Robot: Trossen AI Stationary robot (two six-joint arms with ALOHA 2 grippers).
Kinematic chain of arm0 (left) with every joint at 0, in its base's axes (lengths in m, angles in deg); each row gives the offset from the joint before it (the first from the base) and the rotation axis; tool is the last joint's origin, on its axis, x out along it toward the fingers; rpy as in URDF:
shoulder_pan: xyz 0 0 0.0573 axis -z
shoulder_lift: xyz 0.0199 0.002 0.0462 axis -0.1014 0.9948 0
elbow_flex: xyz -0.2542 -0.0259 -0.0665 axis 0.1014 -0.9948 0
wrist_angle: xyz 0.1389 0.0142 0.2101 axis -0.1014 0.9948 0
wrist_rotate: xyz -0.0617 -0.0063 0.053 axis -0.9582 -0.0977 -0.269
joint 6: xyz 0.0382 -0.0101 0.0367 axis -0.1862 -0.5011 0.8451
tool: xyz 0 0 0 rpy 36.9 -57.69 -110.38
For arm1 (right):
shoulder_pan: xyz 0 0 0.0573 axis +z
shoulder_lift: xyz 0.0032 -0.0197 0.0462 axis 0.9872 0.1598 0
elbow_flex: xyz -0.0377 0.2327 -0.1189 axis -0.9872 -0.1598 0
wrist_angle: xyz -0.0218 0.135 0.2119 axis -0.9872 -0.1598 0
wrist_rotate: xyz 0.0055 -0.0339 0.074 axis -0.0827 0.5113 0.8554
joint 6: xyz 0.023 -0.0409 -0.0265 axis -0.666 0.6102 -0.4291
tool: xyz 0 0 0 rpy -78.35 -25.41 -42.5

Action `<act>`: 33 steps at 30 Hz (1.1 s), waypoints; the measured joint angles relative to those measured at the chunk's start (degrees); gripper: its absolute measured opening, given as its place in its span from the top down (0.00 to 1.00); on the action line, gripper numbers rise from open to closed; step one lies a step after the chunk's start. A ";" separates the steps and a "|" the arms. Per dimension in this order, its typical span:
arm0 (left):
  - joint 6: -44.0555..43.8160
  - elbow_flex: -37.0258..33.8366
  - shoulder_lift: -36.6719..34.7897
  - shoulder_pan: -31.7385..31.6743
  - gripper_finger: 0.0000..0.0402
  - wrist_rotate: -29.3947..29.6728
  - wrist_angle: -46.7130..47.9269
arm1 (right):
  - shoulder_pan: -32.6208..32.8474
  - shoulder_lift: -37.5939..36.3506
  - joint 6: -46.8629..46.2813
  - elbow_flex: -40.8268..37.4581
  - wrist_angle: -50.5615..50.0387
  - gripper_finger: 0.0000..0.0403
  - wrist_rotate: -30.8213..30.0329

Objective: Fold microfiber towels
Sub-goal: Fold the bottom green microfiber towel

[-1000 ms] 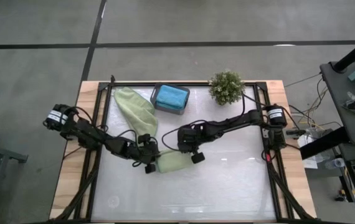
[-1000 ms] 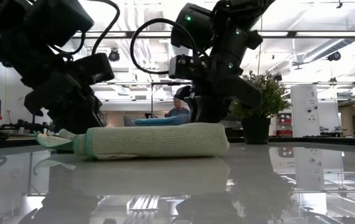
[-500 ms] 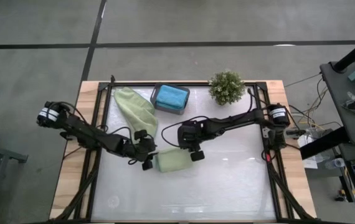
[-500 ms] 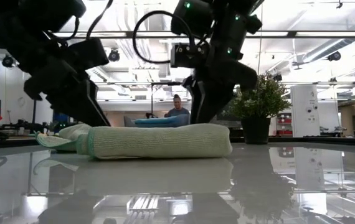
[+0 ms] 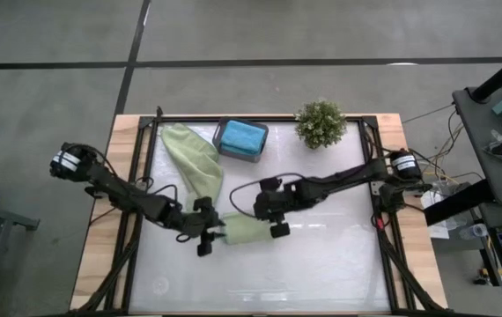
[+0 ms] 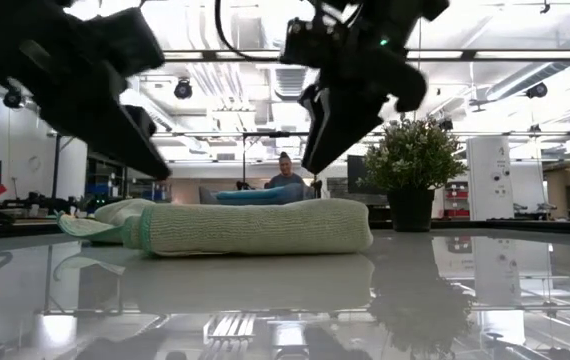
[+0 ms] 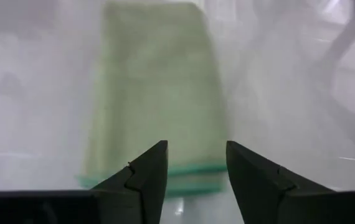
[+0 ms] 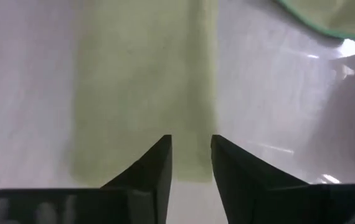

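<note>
Now the folded green towel [image 5: 245, 230] lies flat on the shiny white table [image 5: 321, 264], near the middle. The left gripper [image 5: 209, 236] is at one short end of it, and the right gripper [image 5: 273, 220] is at the other end. So the towel sits between the two claws. Both claws hang just above it and do not hold it. In the low view the towel [image 6: 250, 227] rests alone on the table with the dark claws up over it. The left fingers [image 7: 146, 177] are spread apart, with the towel's green-edged end [image 7: 156, 93] under them. The right fingers [image 8: 156, 168] have a small gap with nothing in it. A second green towel [image 5: 191, 154] lies loose, farther back.
</note>
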 joint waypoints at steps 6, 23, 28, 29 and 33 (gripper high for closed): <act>-10.75 -0.13 0.24 7.49 0.65 0.31 -0.28 | 5.63 -0.42 -1.85 -2.51 0.50 0.81 -2.71; -19.36 0.46 13.93 11.54 0.89 12.39 -7.70 | 8.97 0.51 -7.12 -11.09 5.75 0.98 -5.48; -18.07 1.20 14.16 10.91 0.91 12.82 -8.23 | 9.23 0.72 -7.51 -13.36 14.95 0.98 -2.96; -17.57 1.30 14.09 10.88 0.92 12.97 -8.20 | 9.36 0.72 -7.53 -13.55 15.95 0.98 -2.84; -16.57 1.51 14.03 10.82 0.92 12.96 -8.07 | 9.40 0.72 -8.26 -13.85 16.01 0.98 -2.50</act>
